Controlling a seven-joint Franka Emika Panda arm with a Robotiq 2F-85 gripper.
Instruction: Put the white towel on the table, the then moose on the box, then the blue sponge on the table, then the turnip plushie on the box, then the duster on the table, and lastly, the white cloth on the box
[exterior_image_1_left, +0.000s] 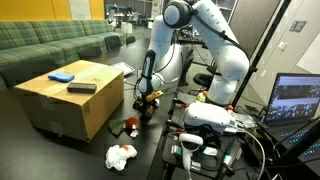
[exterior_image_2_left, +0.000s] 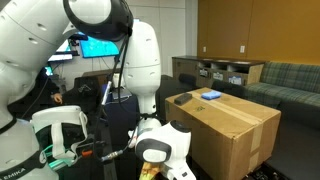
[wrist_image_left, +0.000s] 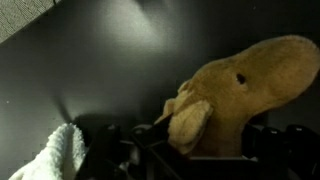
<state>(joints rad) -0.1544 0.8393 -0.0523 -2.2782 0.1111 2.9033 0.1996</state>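
The tan moose plush (wrist_image_left: 235, 85) fills the space between my gripper's (wrist_image_left: 200, 140) fingers in the wrist view, just above the black table (wrist_image_left: 100, 60). The gripper is closing on it. In an exterior view the gripper (exterior_image_1_left: 148, 100) hangs low beside the cardboard box (exterior_image_1_left: 60, 105), with the moose (exterior_image_1_left: 151, 104) at its tip. The white towel (exterior_image_1_left: 121, 156) lies crumpled on the black table, and its edge shows in the wrist view (wrist_image_left: 62, 155). The blue sponge (exterior_image_1_left: 62, 75) and a dark duster (exterior_image_1_left: 82, 88) lie on the box top. The turnip plushie (exterior_image_1_left: 130, 125) lies by the box's foot.
A green couch (exterior_image_1_left: 50, 45) stands behind the box. A laptop (exterior_image_1_left: 300, 100) and cabled equipment (exterior_image_1_left: 205, 120) crowd the table's side. In an exterior view the robot's white links (exterior_image_2_left: 160, 145) block the gripper, and the box (exterior_image_2_left: 230, 125) with the sponge (exterior_image_2_left: 210, 95) shows.
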